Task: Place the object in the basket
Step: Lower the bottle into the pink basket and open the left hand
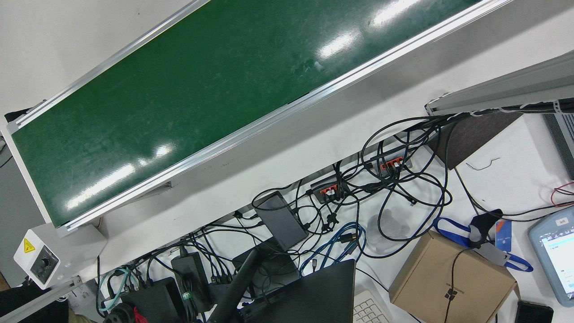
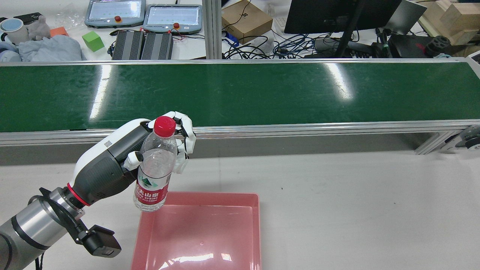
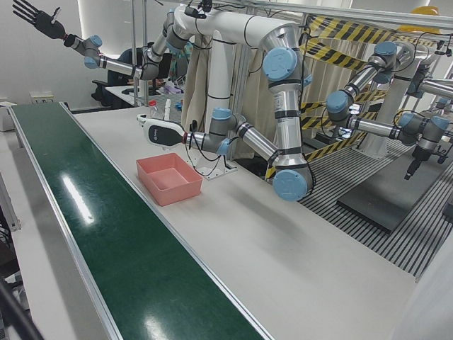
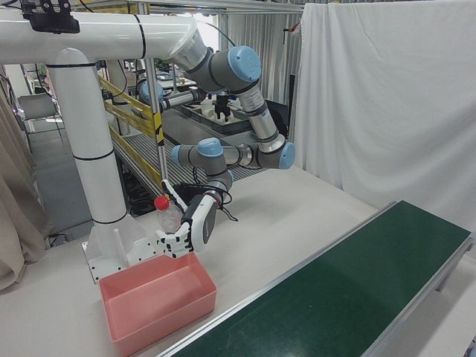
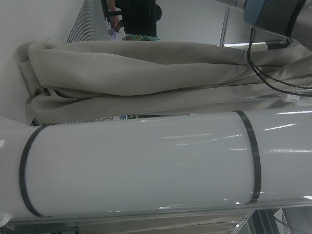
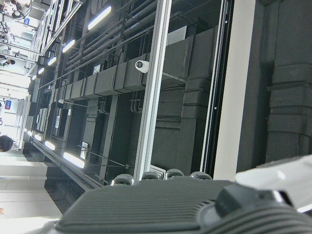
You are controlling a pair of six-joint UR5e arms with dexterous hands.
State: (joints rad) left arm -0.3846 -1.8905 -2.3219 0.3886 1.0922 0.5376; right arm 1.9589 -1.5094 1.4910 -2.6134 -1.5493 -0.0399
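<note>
The left hand (image 2: 165,144) holds one water bottle (image 2: 154,167) with a red cap (image 2: 164,125), its fingers (image 2: 186,140) wrapped around the upper body; the bottle hangs nearly upright, above the far left corner of the one pink basket (image 2: 255,228). I think the hand should first carry the bottle more over the middle of the basket, then lower it close to the bottom before the fingers spread, so it does not bounce out. The right hand (image 3: 35,19) is raised high with fingers spread, and the green conveyor belt (image 2: 262,90) carries nothing.

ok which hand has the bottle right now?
The left hand: white, closed round the red-capped bottle by the pink basket's corner. The right hand is raised, fingers spread, empty.
</note>
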